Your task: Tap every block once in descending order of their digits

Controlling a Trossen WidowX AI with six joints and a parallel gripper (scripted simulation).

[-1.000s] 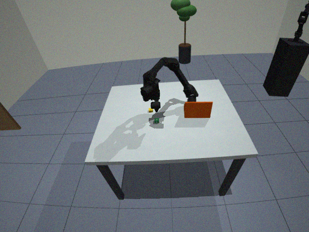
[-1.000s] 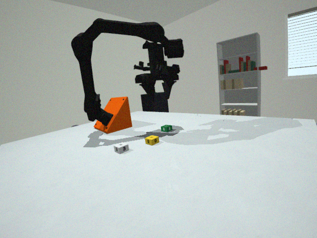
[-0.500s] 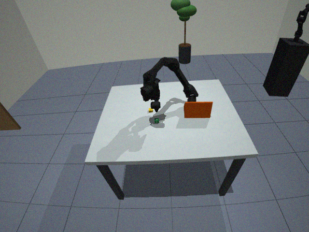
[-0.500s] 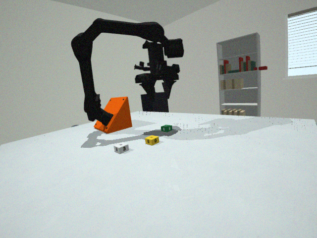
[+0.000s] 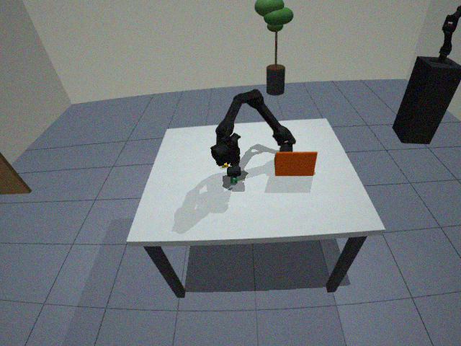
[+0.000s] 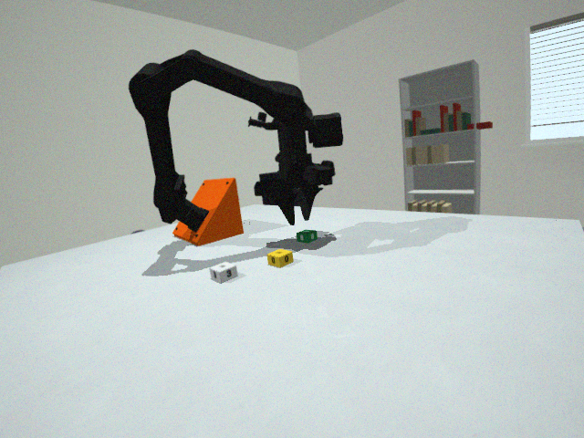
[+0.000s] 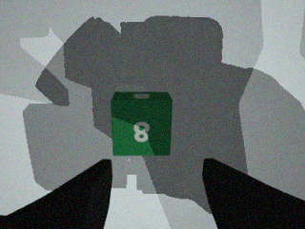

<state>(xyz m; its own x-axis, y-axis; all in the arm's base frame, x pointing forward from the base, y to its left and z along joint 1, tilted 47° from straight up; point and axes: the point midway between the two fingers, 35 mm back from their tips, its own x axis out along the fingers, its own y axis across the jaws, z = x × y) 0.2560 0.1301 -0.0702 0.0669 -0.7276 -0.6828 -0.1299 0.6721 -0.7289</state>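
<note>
A green block [image 5: 233, 179] [image 6: 307, 235] [image 7: 141, 124] printed 8 lies on the white table [image 5: 260, 215] [image 6: 377, 329]. My gripper [image 5: 233, 173] [image 6: 297, 219] [image 7: 157, 168] hangs just above it, pointing down. The fingers stand partly apart, with nothing between them; in the wrist view the block lies just beyond the two tips. A yellow block [image 6: 280, 257] [image 5: 225, 163] printed 0 lies close beside the green one. A white block [image 6: 224, 272] printed 3 lies further along; in the top view the arm hides it.
An orange wedge [image 5: 295, 163] [image 6: 214, 212] stands on the table at the arm's base. Off the table are a potted plant [image 5: 275, 74], a dark pedestal [image 5: 424, 100] and a bookshelf [image 6: 441, 136].
</note>
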